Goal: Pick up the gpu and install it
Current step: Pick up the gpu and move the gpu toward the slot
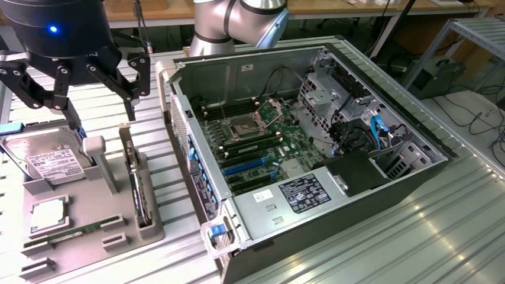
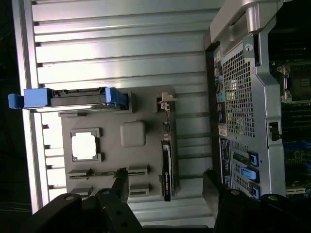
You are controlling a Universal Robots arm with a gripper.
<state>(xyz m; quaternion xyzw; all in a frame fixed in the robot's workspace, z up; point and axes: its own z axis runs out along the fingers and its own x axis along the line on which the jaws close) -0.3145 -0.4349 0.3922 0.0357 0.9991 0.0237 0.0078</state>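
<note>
The gripper hangs with its fingers spread wide, holding nothing, above the gpu, which the wrist view shows between them. The card stands on edge in a slot of the grey holder tray, near a hard drive; the open computer case lies beside the tray

A ribbed metal table under bright glare — a wooden bench behind, cables on the floor.

Hard drive, power supply labels apparently unreadable.
</note>
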